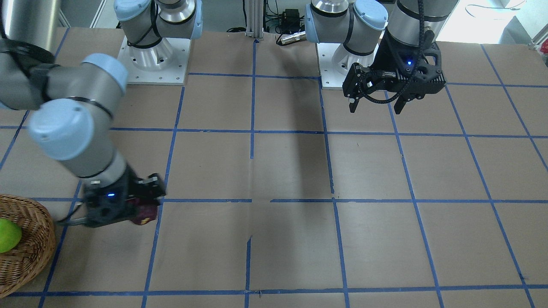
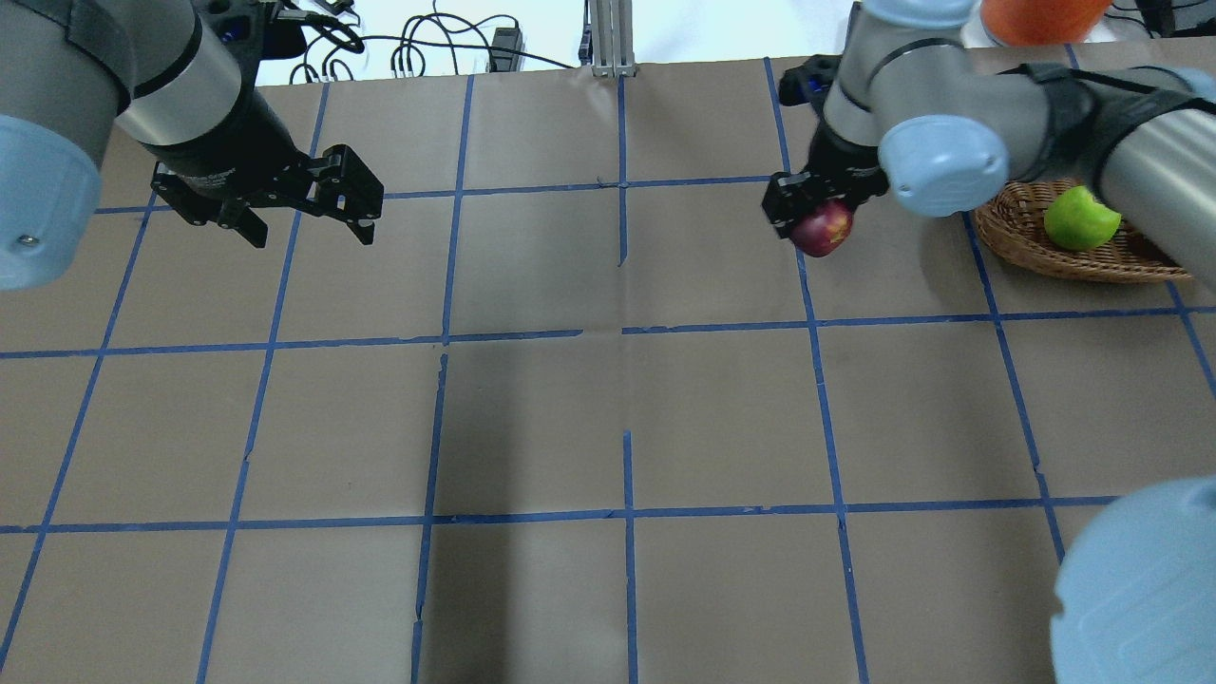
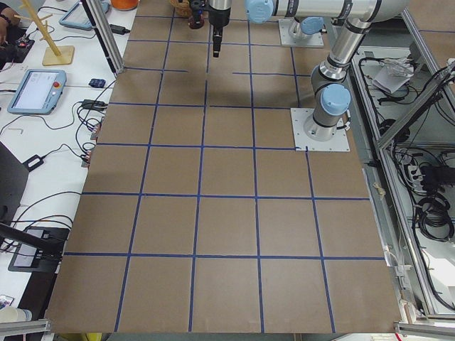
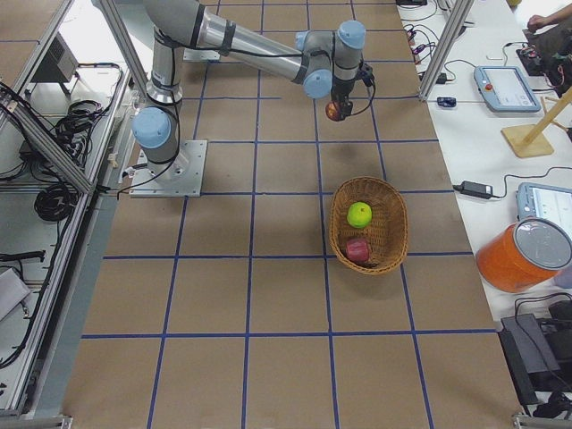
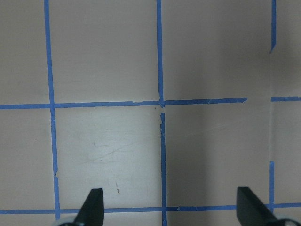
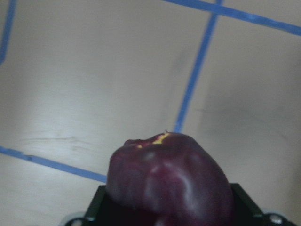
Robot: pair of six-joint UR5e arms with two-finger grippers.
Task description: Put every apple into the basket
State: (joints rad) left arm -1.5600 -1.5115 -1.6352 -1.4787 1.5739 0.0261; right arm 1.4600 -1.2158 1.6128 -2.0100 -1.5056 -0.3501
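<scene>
— What has the right gripper (image 2: 807, 207) got?
— Its fingers are clamped on the maroon apple (image 2: 823, 229), which sits between them just below the palm and looks clear of the table (image 2: 627, 418).
— So which step is this?
— The carry, I'd say. The basket (image 2: 1012, 228) lies near the gripper, off to its right, but not under it. It already holds the green apple (image 2: 1080, 218) and the red apple (image 4: 357, 250), so this looks like the last one.
— And the next move?
— Travel right until the apple hangs over the basket's opening, lower a little, then let go over a free spot beside the other two.
— Which way does the apple point?
— It's close to round, with hardly any long axis. The dimpled end with a yellow fleck faces away from the palm.
— The left gripper (image 2: 312, 236)?
— Far across the table from it, fingers spread, holding nothing.
</scene>
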